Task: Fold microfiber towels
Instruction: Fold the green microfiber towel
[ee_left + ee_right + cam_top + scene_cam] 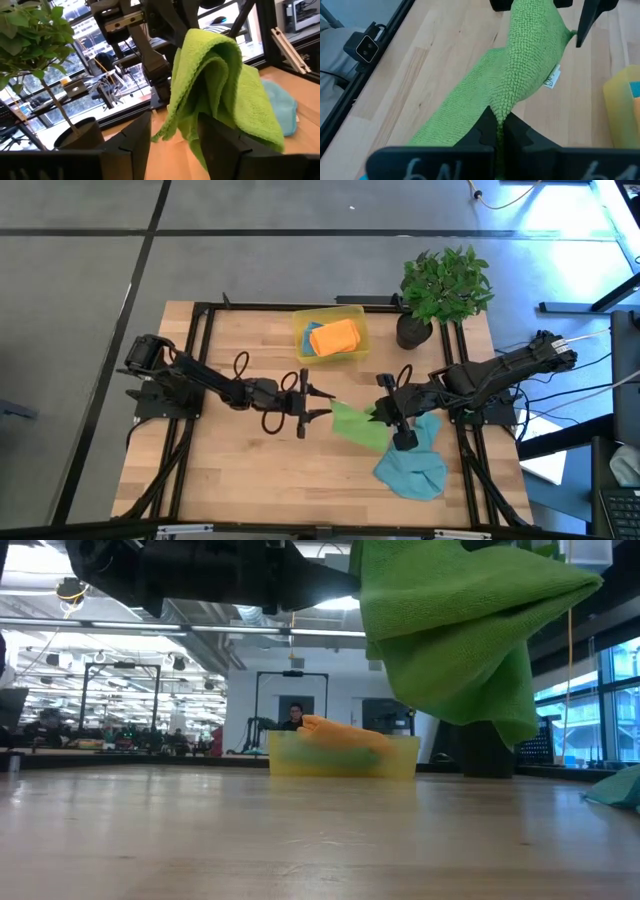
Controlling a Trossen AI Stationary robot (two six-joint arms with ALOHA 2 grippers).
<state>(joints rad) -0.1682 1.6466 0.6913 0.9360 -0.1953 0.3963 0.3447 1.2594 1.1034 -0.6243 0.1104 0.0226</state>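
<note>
Mid-fold: my right gripper [497,131] pinches the green towel [358,425] aloft, left gripper [318,402] spread — next, I close left on the free corner.

A pale wooden bench [250,460] with a black frame. On it, near the far edge, sits a yellow plastic bin [352,317]. A potted plant [415,330] stands at the far right corner. A teal towel [412,468] lies crumpled near the front right.
</note>
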